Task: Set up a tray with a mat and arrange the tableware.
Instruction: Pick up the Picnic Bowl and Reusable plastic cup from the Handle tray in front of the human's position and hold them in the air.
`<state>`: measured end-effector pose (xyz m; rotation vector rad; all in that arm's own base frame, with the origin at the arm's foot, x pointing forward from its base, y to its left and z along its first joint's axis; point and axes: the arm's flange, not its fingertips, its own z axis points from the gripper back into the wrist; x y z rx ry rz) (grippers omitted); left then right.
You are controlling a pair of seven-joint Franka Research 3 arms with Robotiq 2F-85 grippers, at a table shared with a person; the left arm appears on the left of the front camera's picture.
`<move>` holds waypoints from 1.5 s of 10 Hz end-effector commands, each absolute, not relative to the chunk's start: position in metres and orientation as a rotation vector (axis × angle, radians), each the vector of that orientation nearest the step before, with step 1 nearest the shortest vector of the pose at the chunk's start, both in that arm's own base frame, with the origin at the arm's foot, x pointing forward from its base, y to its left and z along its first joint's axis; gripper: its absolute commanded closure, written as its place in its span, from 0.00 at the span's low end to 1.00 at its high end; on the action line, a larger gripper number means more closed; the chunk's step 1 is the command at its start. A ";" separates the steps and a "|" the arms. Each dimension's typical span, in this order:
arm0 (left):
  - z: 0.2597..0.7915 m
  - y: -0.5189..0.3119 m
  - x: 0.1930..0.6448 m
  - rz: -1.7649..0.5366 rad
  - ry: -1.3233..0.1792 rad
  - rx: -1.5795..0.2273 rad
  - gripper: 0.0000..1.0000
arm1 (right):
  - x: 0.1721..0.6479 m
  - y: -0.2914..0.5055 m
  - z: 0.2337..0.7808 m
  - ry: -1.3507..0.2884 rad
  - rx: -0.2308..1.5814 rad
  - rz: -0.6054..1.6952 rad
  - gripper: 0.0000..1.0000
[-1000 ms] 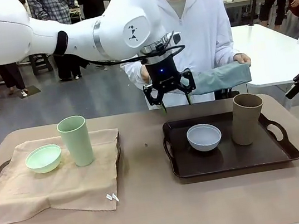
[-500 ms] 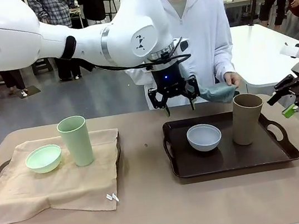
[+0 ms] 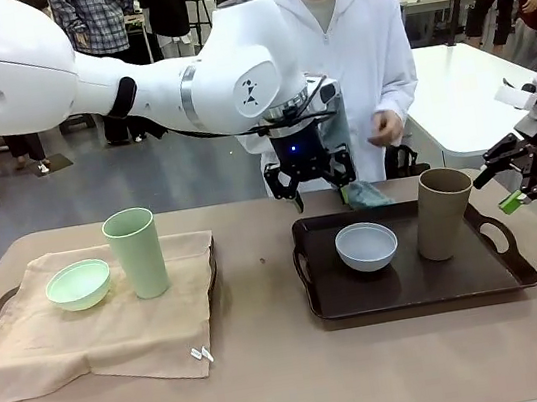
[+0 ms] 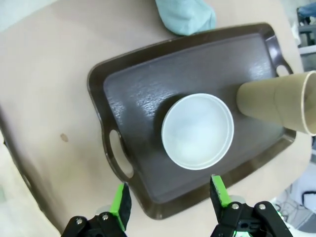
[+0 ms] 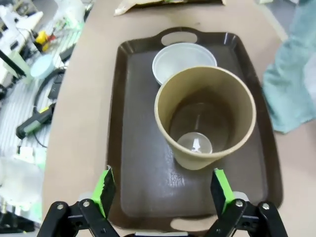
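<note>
Tableware, front view: tall pale green cup (image 3: 137, 253) and small pale green bowl (image 3: 78, 285) stand on a beige cloth mat (image 3: 97, 338), small white bowl (image 3: 366, 245) and tall tan-brown cup (image 3: 442, 213) on a dark brown tray (image 3: 413, 286). Left wrist view: left gripper (image 4: 169, 192), jaws spread and empty, hangs over the white bowl. Right wrist view: right gripper (image 5: 162, 185), jaws spread, hovers beside the tan-brown cup.

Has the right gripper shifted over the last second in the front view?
Yes. The right gripper has come in from the picture's right edge toward the tan-brown cup, which stayed put, so the gap between them is narrower.
</note>
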<state>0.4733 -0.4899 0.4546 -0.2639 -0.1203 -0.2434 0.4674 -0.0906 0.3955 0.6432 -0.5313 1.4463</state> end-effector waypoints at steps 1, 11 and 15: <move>0.443 -0.485 0.469 -0.286 -0.112 -0.243 0.16 | 0.473 -0.084 0.382 -0.595 0.581 1.510 0.00; 0.409 -0.529 0.465 -0.327 -0.159 -0.142 0.16 | 0.506 -0.074 0.344 -0.642 0.668 1.513 0.00; 0.408 -0.528 0.468 -0.325 -0.154 -0.156 0.16 | 0.512 -0.059 0.333 -0.637 0.727 1.471 0.00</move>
